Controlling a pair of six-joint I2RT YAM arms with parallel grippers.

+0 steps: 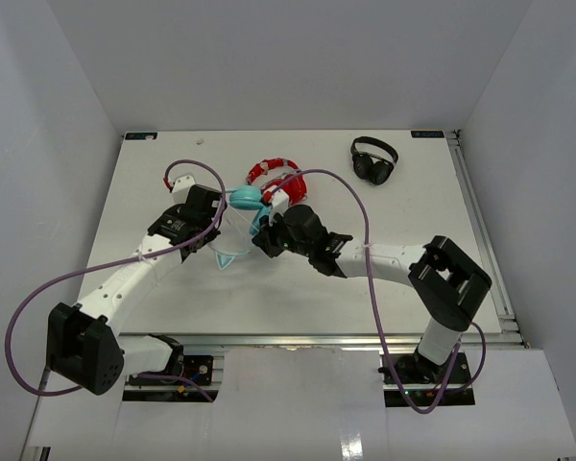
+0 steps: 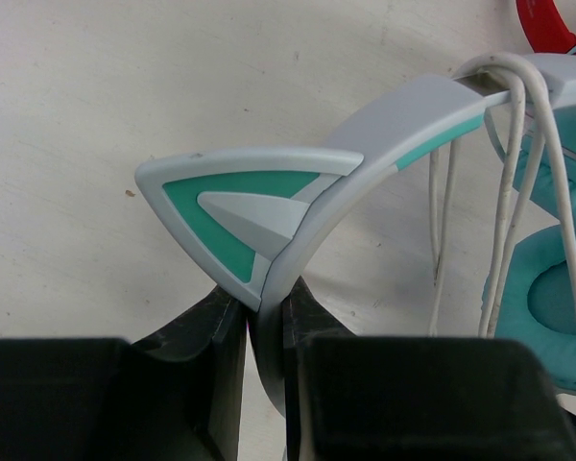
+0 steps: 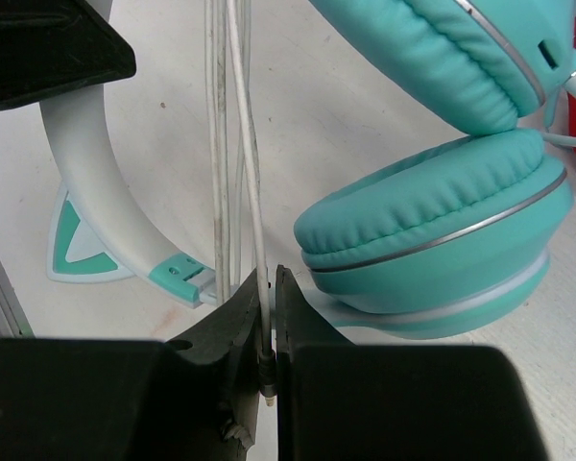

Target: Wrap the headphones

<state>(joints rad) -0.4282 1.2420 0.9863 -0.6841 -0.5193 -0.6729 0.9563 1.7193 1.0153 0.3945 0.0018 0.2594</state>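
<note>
The teal headphones (image 1: 245, 200) lie mid-table between both arms. My left gripper (image 1: 214, 227) is shut on their pale headband (image 2: 384, 125), just below a cat-ear point (image 2: 230, 206); the jaws (image 2: 265, 303) pinch the band edge-on. The thin white cable (image 2: 504, 192) is looped several times over the band beside the ear cups (image 2: 557, 288). My right gripper (image 1: 266, 236) is shut on the cable (image 3: 252, 173) right at its plug, which sits between the jaws (image 3: 269, 288). The stacked ear cups (image 3: 432, 221) lie just behind it and the headband (image 3: 96, 163) left.
Red headphones (image 1: 276, 178) lie just behind the teal ones, touching or nearly so. Black headphones (image 1: 374, 158) sit at the back right. Purple camera cables (image 1: 365, 221) arc over both arms. A metal rail (image 1: 480, 230) runs along the table's right edge.
</note>
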